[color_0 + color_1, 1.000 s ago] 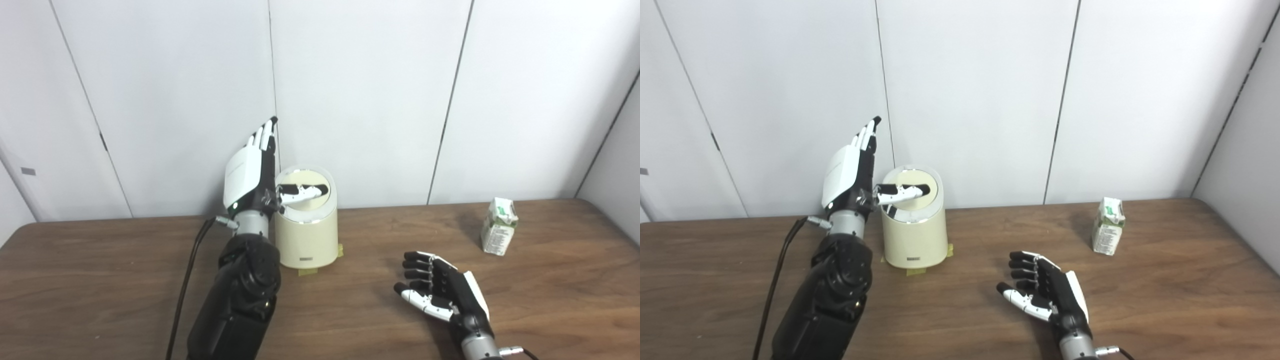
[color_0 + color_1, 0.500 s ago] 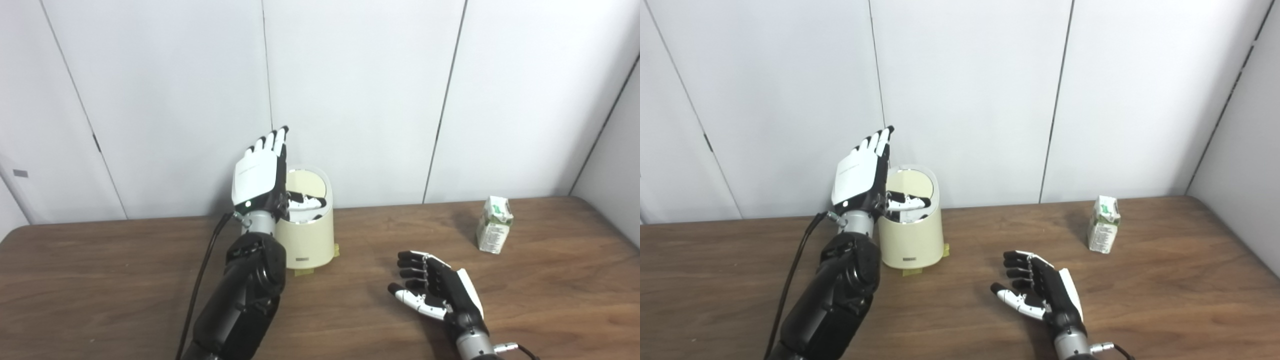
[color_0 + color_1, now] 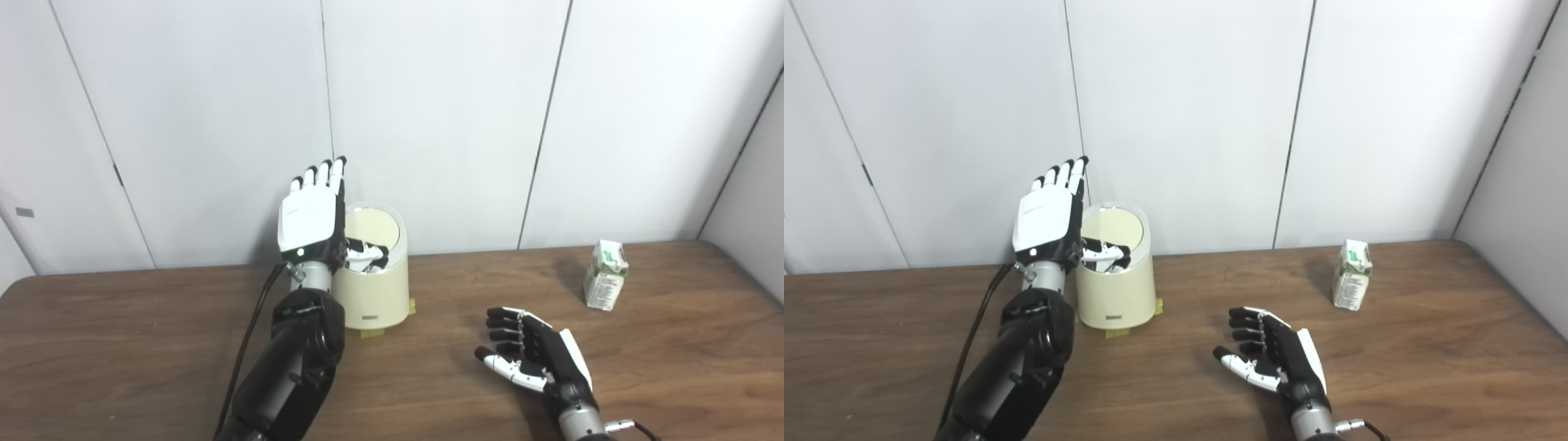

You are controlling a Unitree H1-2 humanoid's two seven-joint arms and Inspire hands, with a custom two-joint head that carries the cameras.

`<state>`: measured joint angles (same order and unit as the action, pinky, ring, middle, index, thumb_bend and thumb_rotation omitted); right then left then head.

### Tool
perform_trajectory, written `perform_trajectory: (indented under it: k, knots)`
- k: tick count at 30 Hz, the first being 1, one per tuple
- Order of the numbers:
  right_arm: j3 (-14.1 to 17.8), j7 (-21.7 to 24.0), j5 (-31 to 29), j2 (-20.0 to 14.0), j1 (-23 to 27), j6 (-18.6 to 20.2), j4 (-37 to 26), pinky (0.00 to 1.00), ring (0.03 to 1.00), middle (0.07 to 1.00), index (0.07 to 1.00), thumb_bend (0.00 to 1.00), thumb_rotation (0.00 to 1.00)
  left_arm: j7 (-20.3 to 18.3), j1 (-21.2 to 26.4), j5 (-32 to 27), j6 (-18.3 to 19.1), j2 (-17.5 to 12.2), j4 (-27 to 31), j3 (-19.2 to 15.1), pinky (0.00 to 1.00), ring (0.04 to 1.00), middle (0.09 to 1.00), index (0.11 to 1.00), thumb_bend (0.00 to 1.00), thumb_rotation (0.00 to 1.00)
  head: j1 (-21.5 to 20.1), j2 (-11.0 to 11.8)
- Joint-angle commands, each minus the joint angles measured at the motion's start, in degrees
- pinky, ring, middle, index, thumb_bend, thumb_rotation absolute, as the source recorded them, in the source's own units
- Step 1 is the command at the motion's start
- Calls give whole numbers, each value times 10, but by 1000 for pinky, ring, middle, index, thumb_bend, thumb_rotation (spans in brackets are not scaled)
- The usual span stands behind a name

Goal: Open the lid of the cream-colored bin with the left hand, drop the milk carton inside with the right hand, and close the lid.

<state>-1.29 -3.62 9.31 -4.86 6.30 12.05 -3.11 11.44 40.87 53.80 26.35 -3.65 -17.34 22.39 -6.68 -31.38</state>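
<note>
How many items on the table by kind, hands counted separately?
Bins: 1, the cream-colored bin
Cartons: 1, the milk carton
Tape pieces at the bin's base: 2 visible
Robot hands: 2, left hand and right hand
Total: 6

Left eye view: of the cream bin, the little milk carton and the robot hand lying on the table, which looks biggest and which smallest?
1. Cream-colored cylindrical bin.
2. Right robot hand, black and white, open on the brown wooden table; it lies nearer the camera, so this rank is unsure.
3. Small white-and-green milk carton, clearly smallest.
</note>
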Motion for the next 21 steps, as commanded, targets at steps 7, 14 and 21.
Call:
perform_trajectory:
  k: [7, 14, 21]
  knots:
    - [-9, 14, -3, 4, 0, 14, 5, 622, 691, 707, 696, 315, 83, 18, 44, 12, -4, -10, -3, -9, 1000, 1000, 1000, 1000, 842, 40, 3, -4]
    - [-11, 14, -2, 6, 1, 23, 3, 624, 695, 707, 695, 316, 124, 20, 52, 15, -8, -16, -13, -6, 1000, 1000, 1000, 1000, 833, 44, 1, -3]
    - [-12, 11, 4, 7, 1, 24, 3, 613, 685, 701, 689, 323, 108, 17, 59, 17, -11, -28, -16, -4, 1000, 1000, 1000, 1000, 885, 52, 1, -3]
